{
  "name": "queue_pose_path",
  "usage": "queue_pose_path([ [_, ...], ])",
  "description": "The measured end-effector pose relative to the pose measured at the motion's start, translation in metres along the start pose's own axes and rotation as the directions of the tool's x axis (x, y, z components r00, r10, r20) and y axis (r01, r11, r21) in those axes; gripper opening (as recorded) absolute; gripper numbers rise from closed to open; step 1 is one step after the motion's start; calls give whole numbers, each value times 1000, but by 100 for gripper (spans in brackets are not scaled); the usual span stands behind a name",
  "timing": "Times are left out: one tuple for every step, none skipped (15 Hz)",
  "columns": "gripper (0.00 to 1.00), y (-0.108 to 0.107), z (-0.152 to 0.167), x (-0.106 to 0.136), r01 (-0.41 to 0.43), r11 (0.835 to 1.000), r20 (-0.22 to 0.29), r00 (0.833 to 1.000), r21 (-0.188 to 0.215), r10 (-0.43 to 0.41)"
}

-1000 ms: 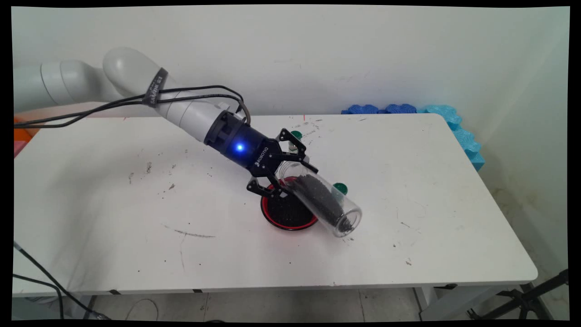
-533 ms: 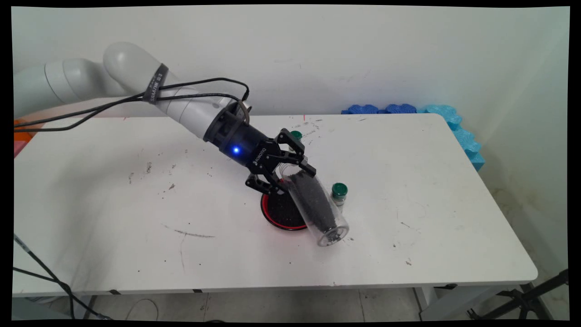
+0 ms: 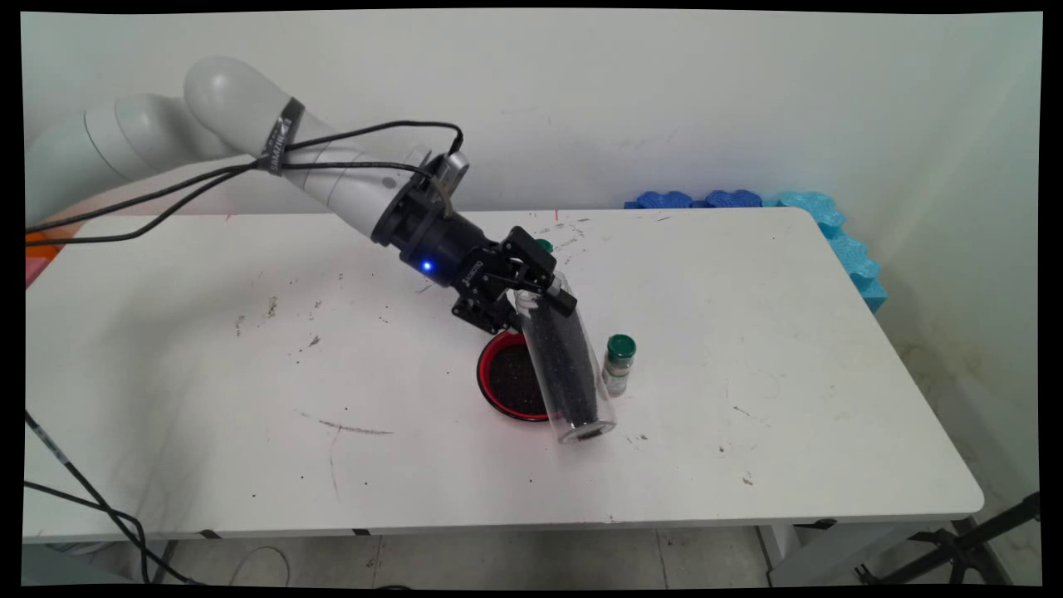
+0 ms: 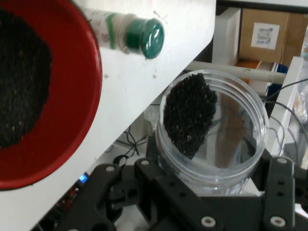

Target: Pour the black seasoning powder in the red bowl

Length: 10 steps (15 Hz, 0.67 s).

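A clear jar (image 3: 565,365), partly filled with black grains (image 4: 188,114), is held by the gripper (image 3: 531,286), whose fingers are clamped near its open mouth. The jar is tilted steeply, closed end lowest and toward the near edge of the table (image 3: 830,374). The closed end hangs at the near right rim of a red bowl (image 3: 498,397), which already holds a layer of the same grains. In the hand view the grains lie banked against one side of the jar wall, consistent with the tilt. A bottle with a green cap (image 3: 619,363) stands upright just to the right of the jar, apart from it. A second green cap (image 3: 544,246) is partly hidden behind the gripper; what it belongs to cannot be told. Counted: one jar, one bowl, one bottle in full sight, two green caps. Scattered grains are noted on the table.
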Motion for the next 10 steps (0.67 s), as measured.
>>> queue_pose_path([
  [0, 3, -2, 0, -36, 999, -3, 999, 0, 36],
  [0, 7, -5, 0, -78, 997, -5, 997, 1, 78],
  [0, 11, -8, 0, -119, 993, -8, 993, 2, 119],
  [0, 14, -11, 0, -154, 988, -10, 988, 3, 154],
  [0, 18, -14, -1, -192, 981, -11, 981, 4, 192],
  [0, 23, -17, -1, -234, 972, -13, 972, 6, 234],
  [0, 27, -20, -2, -276, 961, -17, 961, 7, 276],
  [0, 31, -23, -3, -327, 945, -21, 945, 9, 327],
  [0, 37, -26, -4, -376, 926, -29, 926, 9, 376],
  [0, 42, -29, -4, -416, 909, -39, 908, 11, 416],
])
